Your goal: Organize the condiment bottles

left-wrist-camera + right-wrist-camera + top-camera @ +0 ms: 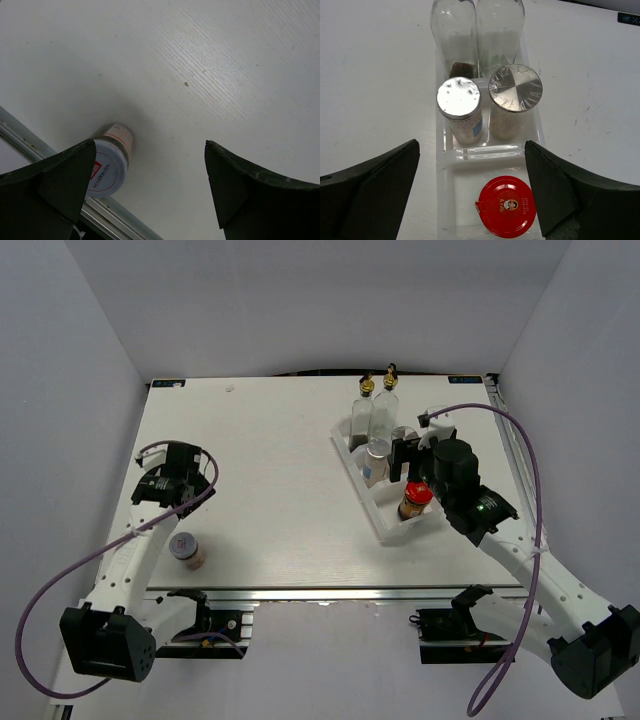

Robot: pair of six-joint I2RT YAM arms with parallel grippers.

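The left pincer (150,145) hangs spread above the tabletop (270,490), with the short pale-lidded jar (107,167) upright by the near edge beside it. The right pincer (471,145), spread, hovers over the tray (385,530): red-capped jar (506,206) nearest, then 2 silver-lidded cylinders (459,100), then 2 glass bottles (452,30), all upright.

The tray (395,530) lies on the desk (270,460) right of centre in the overhead view, running from upper left to lower right. Two tall bottles (384,412) stand side by side in its uppermost compartment, two lidded cylinders (459,98) side by side in the middle one, and the capped jar (415,498) alone in the lowest. The short jar (186,548) stands on the desk at lower left, well apart from the tray.
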